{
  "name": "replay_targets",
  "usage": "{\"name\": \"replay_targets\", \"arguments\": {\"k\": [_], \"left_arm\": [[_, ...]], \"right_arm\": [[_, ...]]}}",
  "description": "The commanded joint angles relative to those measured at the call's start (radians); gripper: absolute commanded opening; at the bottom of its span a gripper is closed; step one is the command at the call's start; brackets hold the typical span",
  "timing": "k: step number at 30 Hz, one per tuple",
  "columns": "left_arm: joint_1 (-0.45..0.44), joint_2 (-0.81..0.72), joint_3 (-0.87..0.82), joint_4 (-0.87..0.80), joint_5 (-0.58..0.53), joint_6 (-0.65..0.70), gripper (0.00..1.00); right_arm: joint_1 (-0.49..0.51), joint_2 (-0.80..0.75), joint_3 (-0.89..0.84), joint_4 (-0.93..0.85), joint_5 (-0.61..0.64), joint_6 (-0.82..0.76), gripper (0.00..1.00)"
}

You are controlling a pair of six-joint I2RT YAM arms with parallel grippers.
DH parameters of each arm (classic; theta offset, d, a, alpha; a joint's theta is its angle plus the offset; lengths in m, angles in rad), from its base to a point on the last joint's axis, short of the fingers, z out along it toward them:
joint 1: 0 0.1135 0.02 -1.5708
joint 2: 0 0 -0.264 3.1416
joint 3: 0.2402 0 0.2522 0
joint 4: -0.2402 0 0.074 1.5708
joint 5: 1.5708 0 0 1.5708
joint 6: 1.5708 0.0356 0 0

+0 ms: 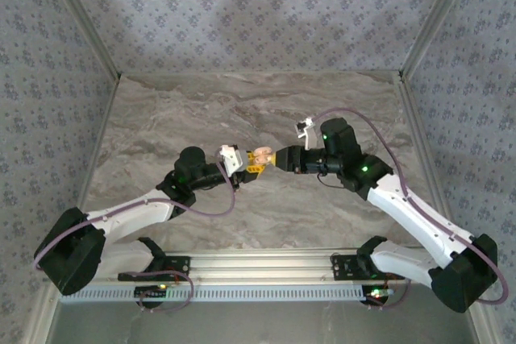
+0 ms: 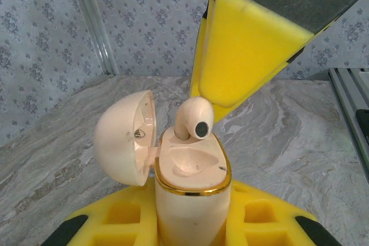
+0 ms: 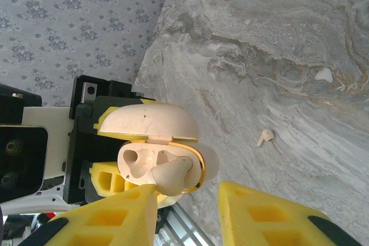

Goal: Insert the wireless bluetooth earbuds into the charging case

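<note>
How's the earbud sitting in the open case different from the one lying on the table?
The earbud in the case stands stem-down in the charging case, its head above the rim; the earbud on the table lies flat on the table. The first rides in the case that the left gripper clamps; the second rests unheld, well apart from the case. Both are pale, stemmed buds of like shape.
</note>
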Motion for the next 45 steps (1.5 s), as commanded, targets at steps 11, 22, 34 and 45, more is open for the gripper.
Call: {"name": "replay_targets", "arguments": {"k": [11, 22, 34, 45], "left_arm": [[-0.007, -0.023, 0.012, 0.017, 0.018, 0.01, 0.12], [-0.007, -0.021, 0.008, 0.022, 0.023, 0.01, 0.12], [-0.007, -0.025, -0.001, 0.027, 0.019, 0.005, 0.12], [-0.006, -0.04, -0.005, 0.019, 0.012, 0.006, 0.12]], "right_arm": [[-0.007, 0.034, 0.021, -0.008, 0.033, -0.009, 0.34], [-0.01, 0.011, 0.012, -0.008, 0.028, -0.005, 0.4], [-0.021, -0.018, 0.012, 0.031, -0.008, 0.002, 0.44], [0.013, 0.07, 0.029, -0.042, 0.036, -0.026, 0.41]]}}
